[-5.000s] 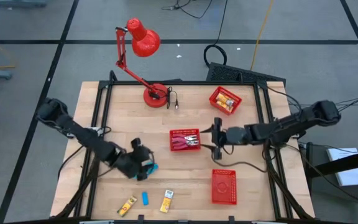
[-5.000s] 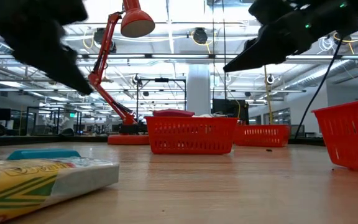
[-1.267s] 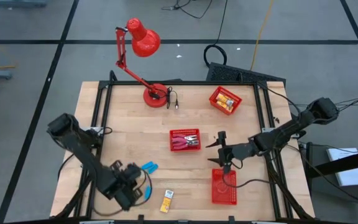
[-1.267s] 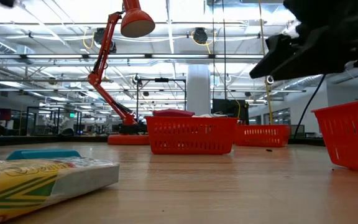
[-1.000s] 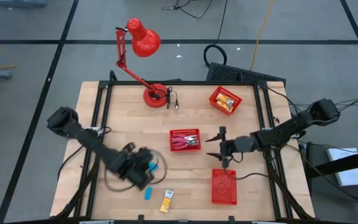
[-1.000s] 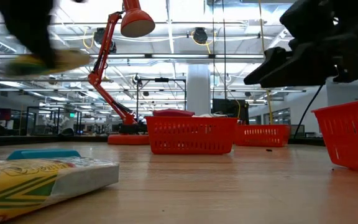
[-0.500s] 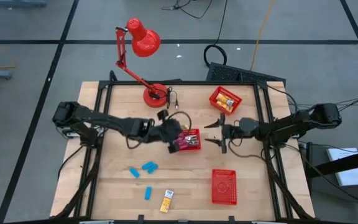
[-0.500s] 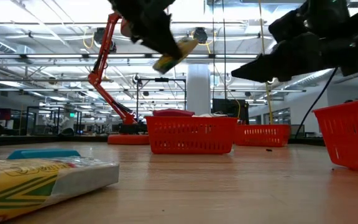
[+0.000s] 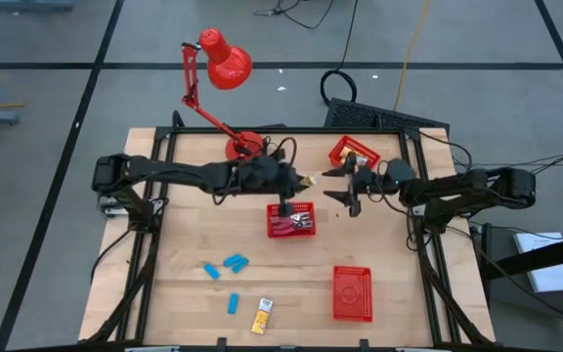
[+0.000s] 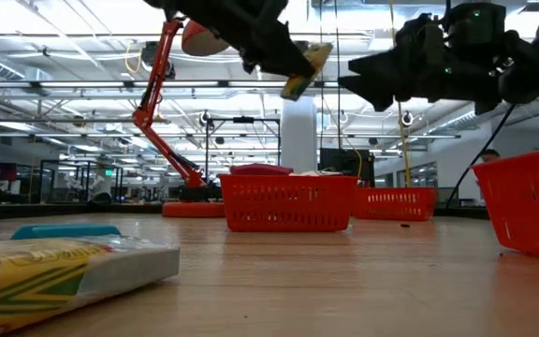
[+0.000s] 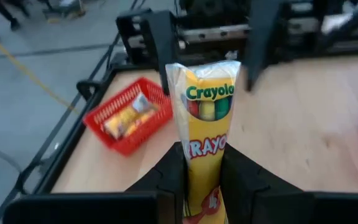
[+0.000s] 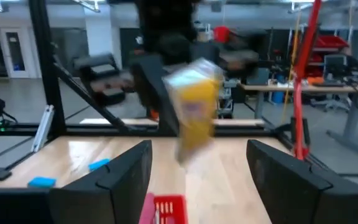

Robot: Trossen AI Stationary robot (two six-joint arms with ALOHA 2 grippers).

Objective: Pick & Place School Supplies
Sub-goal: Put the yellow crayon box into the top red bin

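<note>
A yellow Crayola packet [image 11: 207, 118] hangs in the air, with my left gripper [image 11: 205, 167] shut on it. In the high view my left gripper [image 9: 297, 182] is just beyond the middle red basket [image 9: 291, 221], and the packet [image 9: 309, 181] points toward the far right basket [image 9: 353, 156]. My right gripper [image 9: 341, 193] stands open, facing it from the right, with nothing between its fingers. Another yellow packet [image 9: 262, 316] and four blue blocks [image 9: 233, 262] lie flat on the table near its front edge. Red-handled tools lie in the middle basket. My left gripper pinches the packet's rear part [image 11: 202, 186] between its two fingers [image 11: 173, 177], one on each long side. The fingers lie along the packet, coming from the table's left, slanting a little down. The packet sticks out past the fingertips, lifted clear of the table.
A red desk lamp [image 9: 225, 59] stands on its base [image 9: 245, 149] at the far edge. The far right basket [image 11: 129, 115] holds yellow packets. A third red basket [image 9: 352, 291] sits near the front right. Black frame posts run along both table sides.
My left gripper has carried the packet from the near left of the table up and across toward the far right, past the middle basket, rolling as it went. My right gripper, still open, has swung from just right of the middle basket toward the far edge.
</note>
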